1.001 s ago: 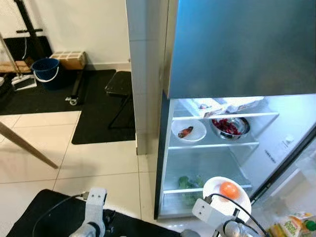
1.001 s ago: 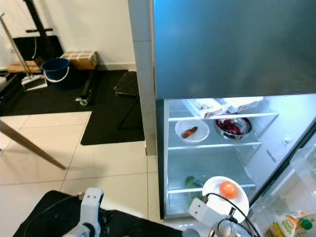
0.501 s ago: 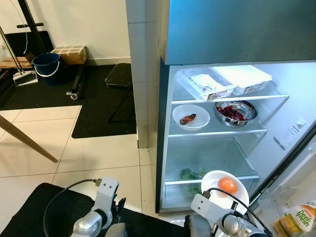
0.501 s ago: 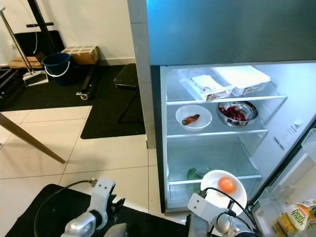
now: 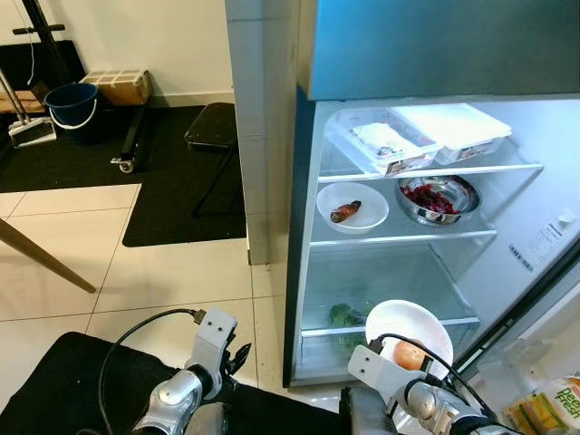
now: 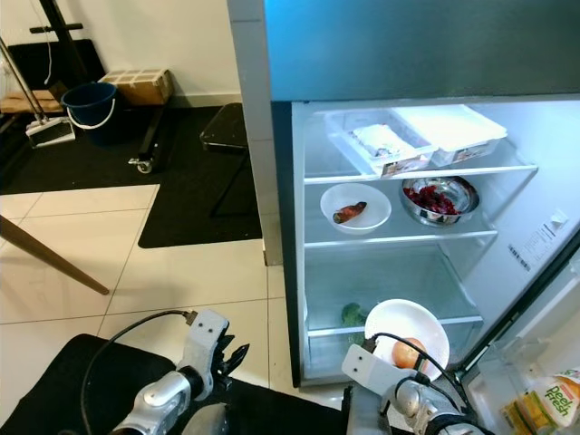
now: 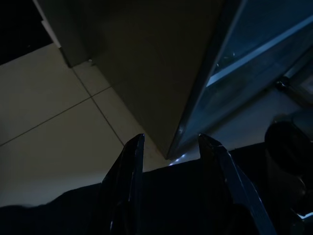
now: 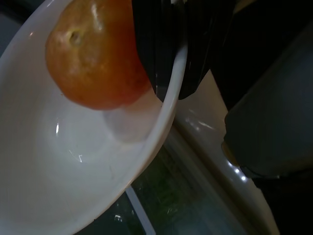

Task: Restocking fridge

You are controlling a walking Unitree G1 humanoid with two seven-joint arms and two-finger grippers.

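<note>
The fridge point(image 5: 301, 227) stands open and lit. Two clear lidded boxes point(image 5: 381, 148) fill its top shelf. Below them rest a white bowl with a brown piece of food point(image 5: 352, 207) and a steel bowl of red food point(image 5: 439, 198). The shelf under that point(image 5: 381, 281) is bare, and greens point(image 5: 343, 317) show in the drawer beneath. My right gripper point(image 8: 177, 63) is shut on the rim of a white bowl point(image 5: 408, 326), held low before the drawer. An orange fruit point(image 5: 410, 354) lies against the bowl's near rim. My left gripper point(image 7: 171, 139) is open, low by the fridge's left corner.
The fridge door's shelf at the lower right holds a juice carton point(image 5: 553, 403). A black stool point(image 5: 213, 140) stands on a dark mat left of the fridge. A blue bucket point(image 5: 71, 104) and a cardboard box point(image 5: 116, 86) sit by the far wall. A wooden leg point(image 5: 36, 258) slants over the tiles.
The camera has sunk lower, bringing the top shelf into sight. The orange fruit has rolled from the bowl's middle to its near rim. My left arm has come up further into view.
</note>
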